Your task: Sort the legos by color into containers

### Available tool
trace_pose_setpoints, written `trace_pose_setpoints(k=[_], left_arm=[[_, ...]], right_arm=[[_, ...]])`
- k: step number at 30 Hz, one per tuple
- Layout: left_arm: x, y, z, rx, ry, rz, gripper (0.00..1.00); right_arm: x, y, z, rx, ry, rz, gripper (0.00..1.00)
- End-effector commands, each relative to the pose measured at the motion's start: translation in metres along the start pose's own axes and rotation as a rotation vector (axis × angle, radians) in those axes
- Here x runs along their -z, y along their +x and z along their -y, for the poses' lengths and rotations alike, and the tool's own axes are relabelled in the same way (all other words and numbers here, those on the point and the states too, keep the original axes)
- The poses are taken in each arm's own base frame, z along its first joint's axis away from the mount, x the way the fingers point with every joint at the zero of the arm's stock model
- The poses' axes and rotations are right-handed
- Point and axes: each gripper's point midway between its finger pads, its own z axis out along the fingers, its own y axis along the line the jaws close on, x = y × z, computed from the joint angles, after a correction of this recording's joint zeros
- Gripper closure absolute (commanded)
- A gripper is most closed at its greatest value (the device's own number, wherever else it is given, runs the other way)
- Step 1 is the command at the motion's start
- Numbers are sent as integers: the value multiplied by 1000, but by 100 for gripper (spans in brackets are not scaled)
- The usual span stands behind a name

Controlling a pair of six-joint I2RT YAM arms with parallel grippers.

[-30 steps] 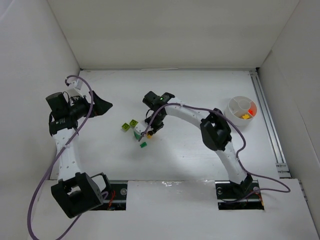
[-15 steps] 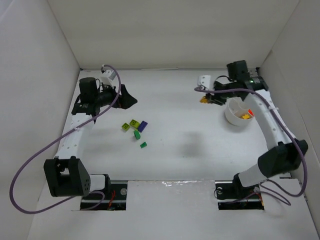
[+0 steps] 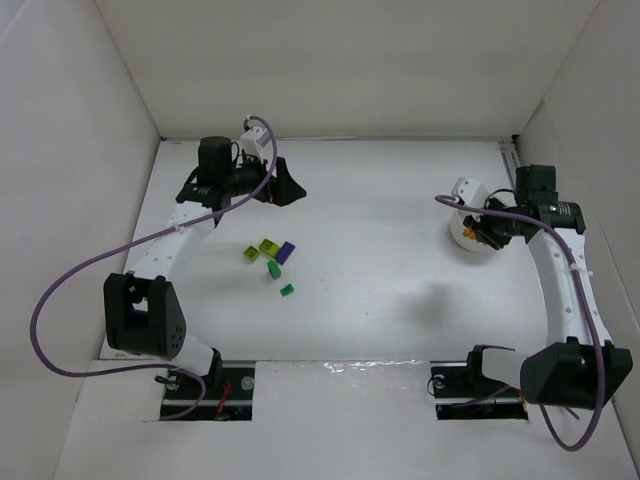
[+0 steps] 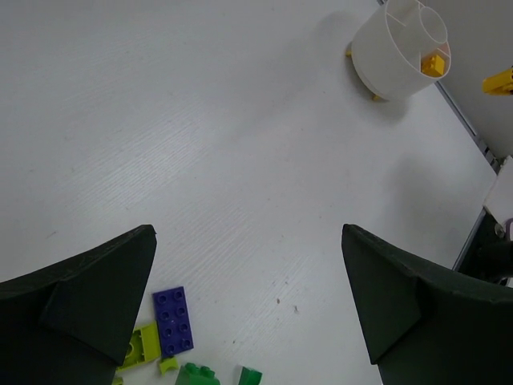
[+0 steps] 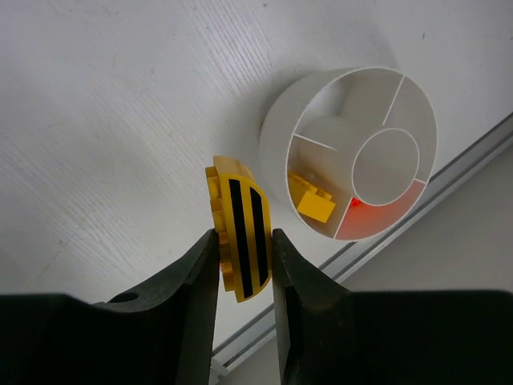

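My right gripper is shut on a yellow lego with two black stripes and holds it just left of the round white bowl. One wedge compartment of the bowl holds a yellow brick; another glows red. In the top view the right gripper sits over the bowl. My left gripper is open and empty, up and right of the loose legos: a purple brick, lime pieces and dark green ones.
A metal rail runs along the table's right edge behind the bowl. White walls enclose the table on three sides. A small dark green brick lies apart, below the cluster.
My right arm carried the yellow lego from the brick pile across to the bowl at the right. My left arm swung right, toward the table's back middle.
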Motion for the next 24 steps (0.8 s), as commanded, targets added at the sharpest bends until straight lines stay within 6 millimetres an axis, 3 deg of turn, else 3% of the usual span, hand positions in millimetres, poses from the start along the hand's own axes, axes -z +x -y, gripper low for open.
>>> trace_pose_setpoints(k=[1,5,6,12,16,24], left_arm=[[1,-37,16,-75,33,80,0],[2,-40,17,-77,34,82,0],[2,-41,15,-76,25,84,0],[2,-32,14,-68,23,75,0],[1,-31,13,-61,24,77,0],[7,-32,18,-71,26,88,0]], right_arm=[[-3,6,17,-35,69,-37,93],[9,18,37,-29,158,-135,93],[15,16,47,-25,188,-146,93],[32,6,57,71,227,-307,93],[27,3,63,152,243,-402,93],[7,18,71,270,179,-568,93]])
